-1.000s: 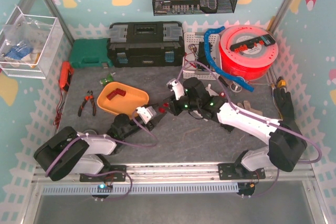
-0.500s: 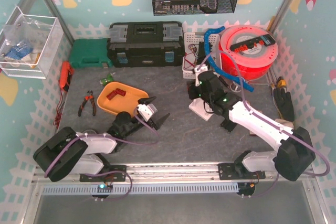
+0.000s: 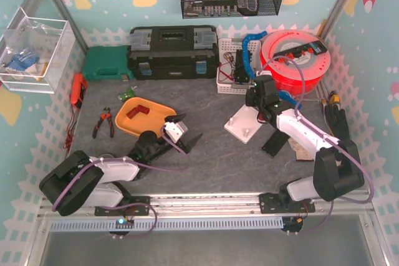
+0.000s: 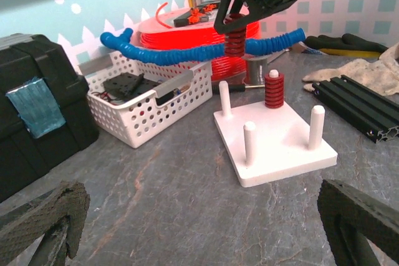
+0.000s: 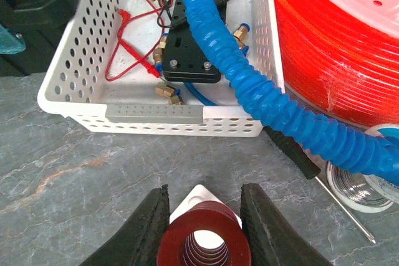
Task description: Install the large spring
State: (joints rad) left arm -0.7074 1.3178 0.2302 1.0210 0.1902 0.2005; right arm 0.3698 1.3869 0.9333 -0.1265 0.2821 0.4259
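A large dark-red spring point(image 5: 202, 247) is clamped between the fingers of my right gripper point(image 5: 204, 194), which is shut on it. From the left wrist view the large spring point(image 4: 235, 40) hangs upright above the back pegs of the white peg plate point(image 4: 280, 147). A smaller red spring point(image 4: 273, 90) sits on one back peg; the other three pegs are bare. In the top view the right gripper point(image 3: 254, 98) hovers over the plate's point(image 3: 240, 130) far corner. My left gripper point(image 3: 179, 130) stands wide open, holding nothing, left of the plate and facing it.
A white perforated basket point(image 5: 81, 73) with wires and a black part stands just behind the plate. A blue corrugated hose point(image 5: 249, 85) crosses it toward the red filament spool point(image 3: 293, 60). A black extrusion point(image 4: 361, 107), a black toolbox point(image 3: 171, 51) and an orange tray point(image 3: 146, 118) are nearby.
The two grippers were together at the table's centre. The left gripper has opened wide, and the right arm has carried the spring back and to the right, over the plate.
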